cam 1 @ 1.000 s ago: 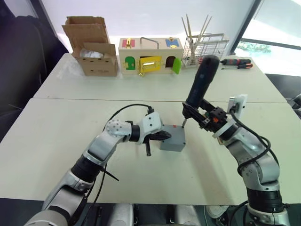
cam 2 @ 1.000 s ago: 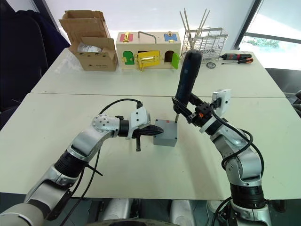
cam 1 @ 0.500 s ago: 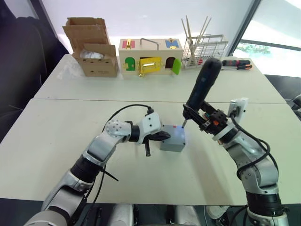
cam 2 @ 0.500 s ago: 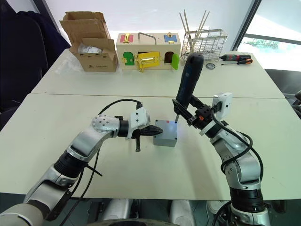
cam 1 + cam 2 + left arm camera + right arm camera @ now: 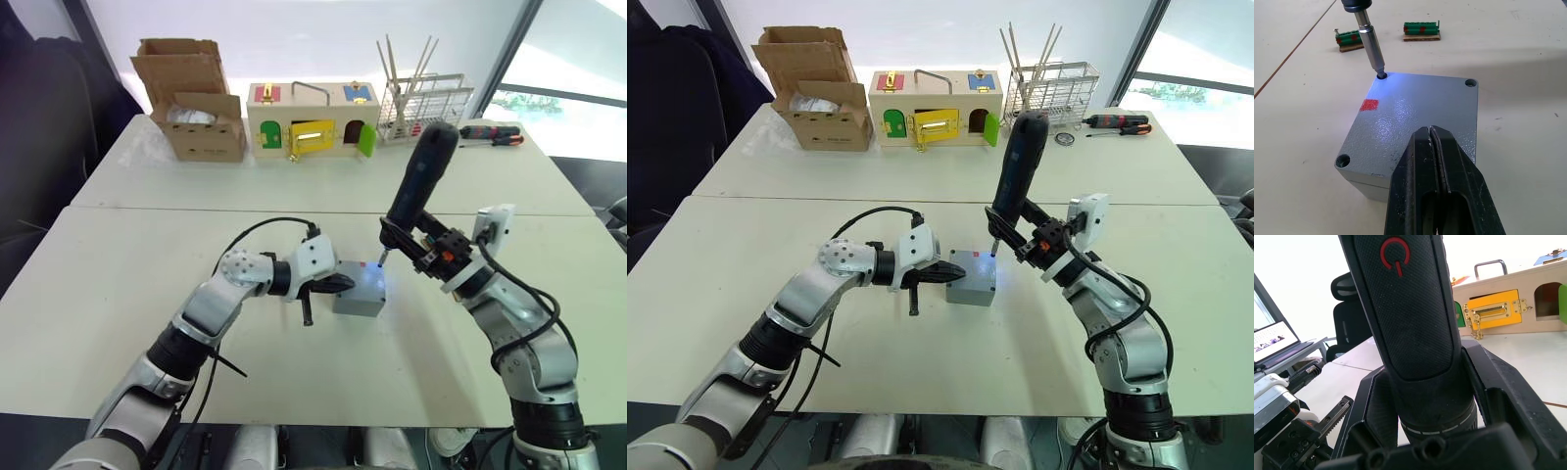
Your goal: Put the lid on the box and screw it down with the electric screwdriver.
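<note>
The right hand (image 5: 1024, 235) clamped the electric screwdriver (image 5: 1014, 176), bit in a corner hole of the lid (image 5: 1415, 117) on the box (image 5: 970, 289) mid-surface; the left hand (image 5: 1432, 147), fingers pressed together, rested on the lid.

**Pale tables by a bright window**

Two off-white tables (image 5: 118, 284) stand pushed together, a seam between them. Beyond the far table (image 5: 549, 186), a white wall (image 5: 294, 34). A dark-framed window (image 5: 573, 59) at right admits daylight. A black office chair (image 5: 1349, 316) stands nearby.
</note>
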Tool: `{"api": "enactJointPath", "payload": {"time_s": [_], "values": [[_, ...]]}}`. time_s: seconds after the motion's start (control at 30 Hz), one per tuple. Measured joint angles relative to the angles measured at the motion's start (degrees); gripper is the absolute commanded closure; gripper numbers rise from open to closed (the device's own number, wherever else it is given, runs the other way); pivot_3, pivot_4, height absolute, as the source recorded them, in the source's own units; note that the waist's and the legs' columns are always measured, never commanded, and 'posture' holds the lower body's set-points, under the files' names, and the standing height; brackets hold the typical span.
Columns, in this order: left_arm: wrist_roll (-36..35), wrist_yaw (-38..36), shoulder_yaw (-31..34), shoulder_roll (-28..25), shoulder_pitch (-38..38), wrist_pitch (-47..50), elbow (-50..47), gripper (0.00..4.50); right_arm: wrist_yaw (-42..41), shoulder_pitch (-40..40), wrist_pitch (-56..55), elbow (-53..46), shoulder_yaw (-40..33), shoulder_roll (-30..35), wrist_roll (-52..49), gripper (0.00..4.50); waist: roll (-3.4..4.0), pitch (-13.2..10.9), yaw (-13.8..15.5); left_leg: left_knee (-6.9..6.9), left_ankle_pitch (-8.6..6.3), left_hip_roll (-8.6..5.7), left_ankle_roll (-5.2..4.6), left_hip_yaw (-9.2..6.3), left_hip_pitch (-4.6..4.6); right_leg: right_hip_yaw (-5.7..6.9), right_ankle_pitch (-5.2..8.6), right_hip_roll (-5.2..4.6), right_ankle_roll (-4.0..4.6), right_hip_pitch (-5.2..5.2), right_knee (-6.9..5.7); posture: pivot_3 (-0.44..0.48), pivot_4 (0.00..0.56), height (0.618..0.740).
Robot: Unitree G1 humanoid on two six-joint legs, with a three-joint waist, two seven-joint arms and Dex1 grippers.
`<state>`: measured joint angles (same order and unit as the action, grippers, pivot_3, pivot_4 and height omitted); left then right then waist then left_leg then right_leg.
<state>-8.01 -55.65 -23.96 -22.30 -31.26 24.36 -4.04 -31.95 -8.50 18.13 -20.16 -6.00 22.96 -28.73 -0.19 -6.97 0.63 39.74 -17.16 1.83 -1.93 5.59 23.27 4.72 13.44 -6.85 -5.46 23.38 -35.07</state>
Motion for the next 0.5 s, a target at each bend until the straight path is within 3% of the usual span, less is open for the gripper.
{"api": "enactJointPath", "payload": {"time_s": [0.33,0.5], "values": [[0.0,0.0,0.0,0.1,0.0,-0.2,0.1,4.50,0.8,-1.1,0.5,-0.1,-0.2,-0.1,0.2,2.74,0.03,0.0,0.0,-0.06,-0.01,-0.01,0.01,0.00,0.01,0.02,0.01,-0.06,0.02,0.05,0.04,0.000,0.150,0.728],[0.0,-0.1,0.2,0.4,-0.1,-0.8,-0.2,4.50,5.4,-7.3,12.0,-1.7,-3.3,2.2,-6.5,2.74,0.53,-0.6,0.1,-0.06,0.00,-0.06,0.01,0.04,0.21,0.03,0.00,-0.20,0.03,0.25,0.02,0.000,0.150,0.728]]}}
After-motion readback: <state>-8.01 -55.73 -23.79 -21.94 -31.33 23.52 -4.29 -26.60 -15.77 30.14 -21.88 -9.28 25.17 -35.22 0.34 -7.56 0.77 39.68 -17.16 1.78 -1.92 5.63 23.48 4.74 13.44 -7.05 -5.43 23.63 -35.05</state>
